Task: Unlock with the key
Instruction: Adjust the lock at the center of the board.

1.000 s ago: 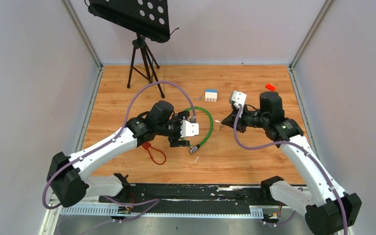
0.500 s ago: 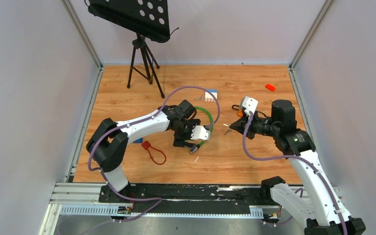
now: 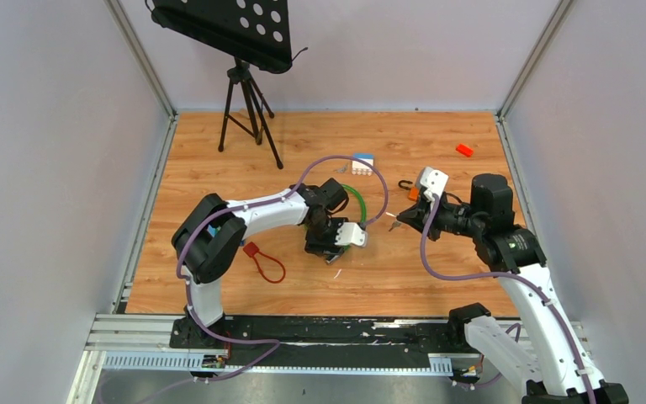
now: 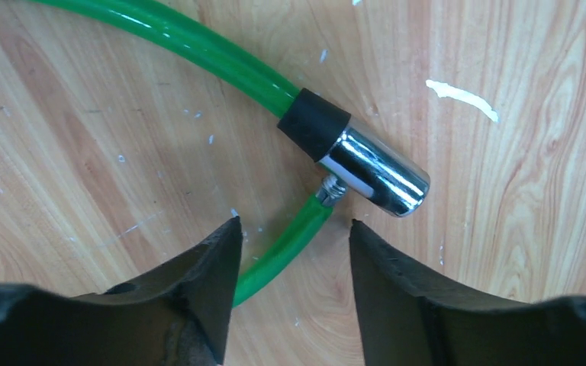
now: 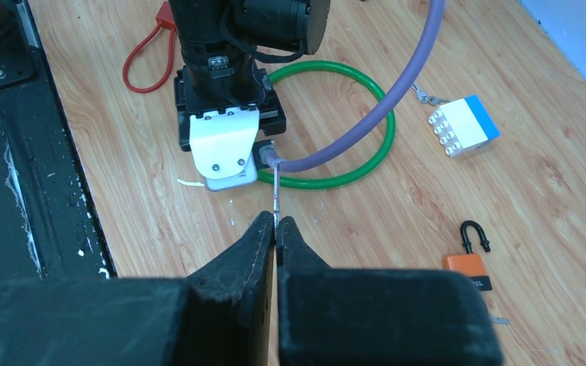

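Note:
A green cable lock [image 3: 357, 202] lies looped on the wooden floor. Its chrome lock barrel [image 4: 374, 177] with a black collar shows in the left wrist view, lying just beyond the fingertips. My left gripper [image 4: 290, 232] is open low over the floor, with a green cable end [image 4: 275, 255] running between its fingers. My right gripper [image 5: 275, 226] is shut on a thin silver key [image 5: 276, 194] that sticks out past the fingertips and points toward the left gripper. In the top view the right gripper [image 3: 400, 220] is right of the left gripper [image 3: 335, 249].
An orange padlock [image 5: 465, 267] lies at the right. A white and blue block [image 3: 362, 162], a red cable loop [image 3: 265, 263], a small red piece [image 3: 464, 150] and a tripod stand [image 3: 246, 101] are on the floor. More small keys [image 5: 426, 96] lie near the block.
My left arm has folded in and its gripper has moved down over the lock barrel. My right gripper has drawn back to the right with the key.

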### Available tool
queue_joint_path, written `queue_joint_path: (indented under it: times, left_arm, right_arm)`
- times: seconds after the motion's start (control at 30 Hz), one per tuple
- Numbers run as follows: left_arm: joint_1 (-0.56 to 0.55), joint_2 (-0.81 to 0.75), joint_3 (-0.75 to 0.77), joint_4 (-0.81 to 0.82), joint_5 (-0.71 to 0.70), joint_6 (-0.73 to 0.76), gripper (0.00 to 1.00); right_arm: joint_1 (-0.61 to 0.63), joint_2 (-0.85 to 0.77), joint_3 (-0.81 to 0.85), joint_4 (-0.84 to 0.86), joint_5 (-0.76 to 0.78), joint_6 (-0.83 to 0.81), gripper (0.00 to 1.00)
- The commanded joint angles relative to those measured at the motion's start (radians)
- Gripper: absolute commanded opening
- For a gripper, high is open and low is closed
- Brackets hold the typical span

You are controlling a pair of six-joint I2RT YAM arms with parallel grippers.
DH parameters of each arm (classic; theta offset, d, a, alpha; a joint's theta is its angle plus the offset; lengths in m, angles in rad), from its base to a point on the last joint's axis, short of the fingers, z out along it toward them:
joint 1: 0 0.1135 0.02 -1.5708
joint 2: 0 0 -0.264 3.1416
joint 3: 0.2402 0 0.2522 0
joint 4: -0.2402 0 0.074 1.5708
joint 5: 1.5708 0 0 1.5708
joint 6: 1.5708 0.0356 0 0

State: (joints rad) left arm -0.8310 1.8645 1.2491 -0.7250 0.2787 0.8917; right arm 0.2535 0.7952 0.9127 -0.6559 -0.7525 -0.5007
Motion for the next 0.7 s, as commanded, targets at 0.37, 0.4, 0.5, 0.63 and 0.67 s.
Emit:
queue_joint_path:
  times: [0.37, 0.4, 0.5, 0.63, 0.67]
  left_arm:
    - [-0.005, -0.073, -0.104, 0.132, -0.111, -0.476, 0.2]
    - [-0.005, -0.071, -0.108, 0.137, -0.127, -0.51, 0.17]
    - [-0.004, -0.061, -0.112, 0.142, -0.168, -0.593, 0.12]
    - [-0.003, -0.02, -0.089, 0.146, -0.131, -0.678, 0.09]
    - [-0.002, -0.008, -0.081, 0.149, -0.1, -0.694, 0.09]
  right_arm:
    - [-0.004, -0.013, -0.007, 0.023, 0.016, -0.004, 0.0]
    - [-0.005, -0.011, -0.006, 0.025, 0.017, -0.004, 0.0]
    - [-0.005, -0.006, -0.009, 0.034, 0.025, -0.002, 0.0]
    - [-0.005, -0.001, -0.012, 0.044, 0.039, -0.002, 0.0]
    - [-0.005, -0.002, -0.014, 0.046, 0.045, -0.002, 0.0]
